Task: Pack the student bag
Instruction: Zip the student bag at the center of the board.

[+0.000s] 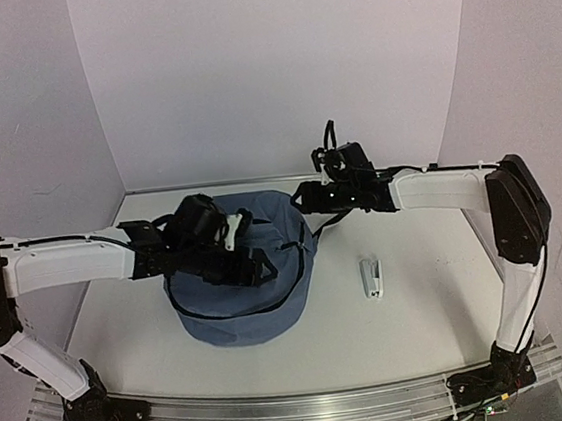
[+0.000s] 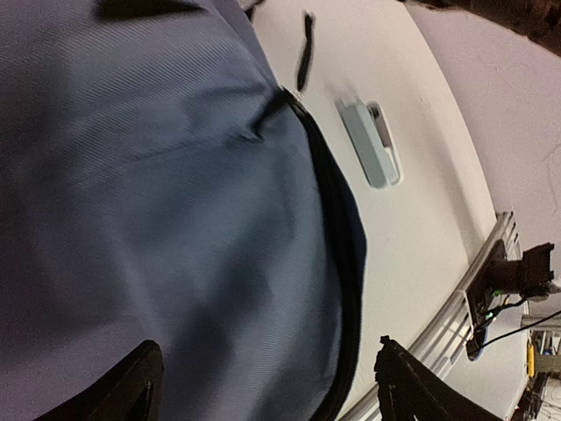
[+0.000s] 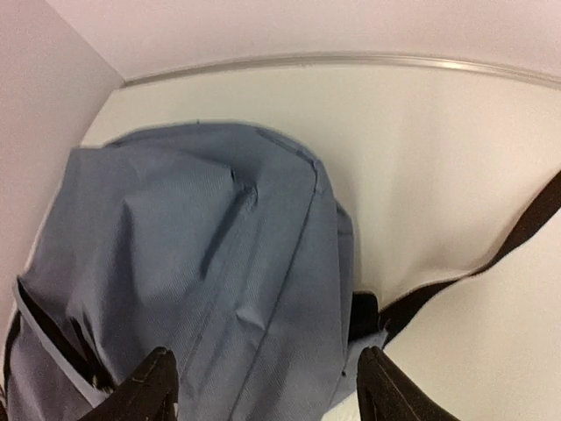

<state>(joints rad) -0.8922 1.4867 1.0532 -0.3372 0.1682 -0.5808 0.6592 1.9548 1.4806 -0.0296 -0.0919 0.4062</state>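
- Where it lies flat on the white table (image 1: 424,326), the student bag (image 1: 251,309) sits left of the middle: a slate-blue soft fabric pack, by far the largest thing there.
- Its cloth is slack and creased. A black-edged seam curves round its rim, and a black strap (image 3: 517,232) trails off its far right corner across the table.
- Its long axis runs roughly from near to far, the rounded end facing the arms' bases and the squarer end facing the back wall.
- The left gripper (image 2: 272,390) hangs over the bag's middle with its fingers spread wide, holding nothing.
- The right gripper (image 3: 272,390) stands above the bag's far right end, fingers likewise apart and empty.
- A small pale grey object (image 1: 372,277) lies to the bag's right, apart from it.
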